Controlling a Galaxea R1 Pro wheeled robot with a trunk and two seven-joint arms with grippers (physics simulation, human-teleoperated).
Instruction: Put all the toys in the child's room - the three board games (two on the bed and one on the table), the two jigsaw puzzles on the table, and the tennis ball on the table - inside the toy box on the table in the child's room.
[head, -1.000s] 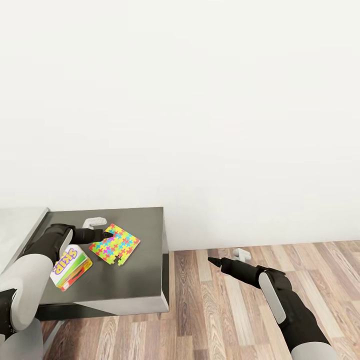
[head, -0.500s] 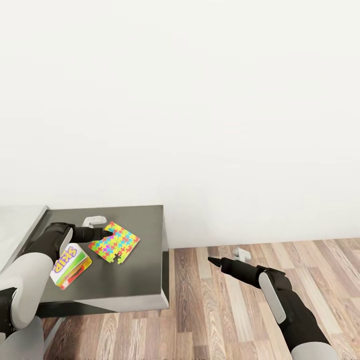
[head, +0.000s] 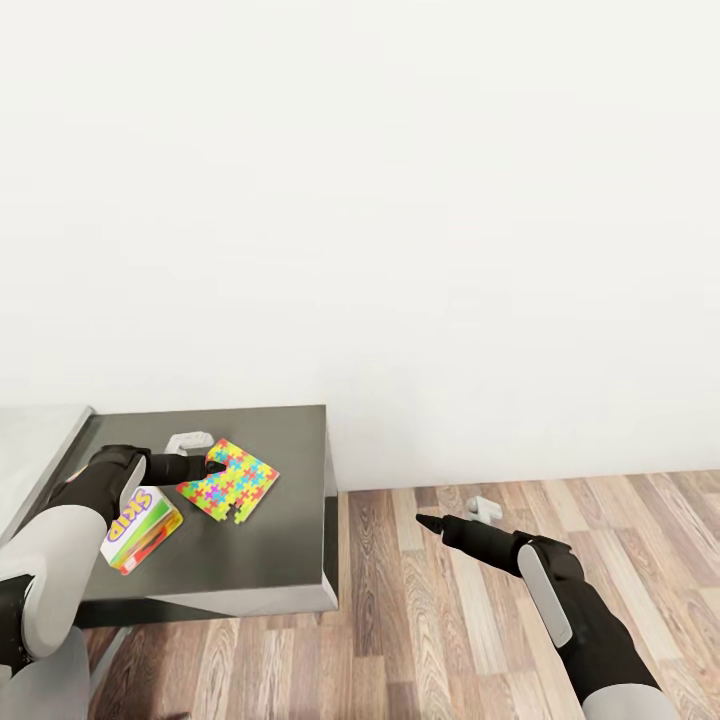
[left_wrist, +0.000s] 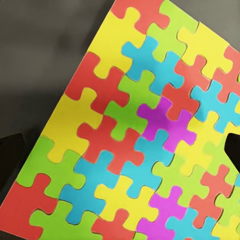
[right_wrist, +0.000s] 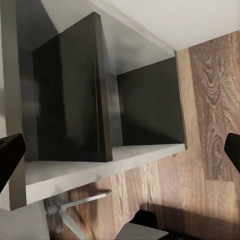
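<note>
Left gripper (head: 212, 465), fingers spread, hovers at the puzzle (head: 230, 481) edge on the table (head: 290, 520). Step: grasping the puzzle. Next: descend, pinch its edge.

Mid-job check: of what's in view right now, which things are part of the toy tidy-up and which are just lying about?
Part of the job:
- jigsaw puzzle, flat on the dark table, with the left gripper at its edge
- "SKIP" board game box, beside the puzzle

Just lying about:
- nothing in view
</note>
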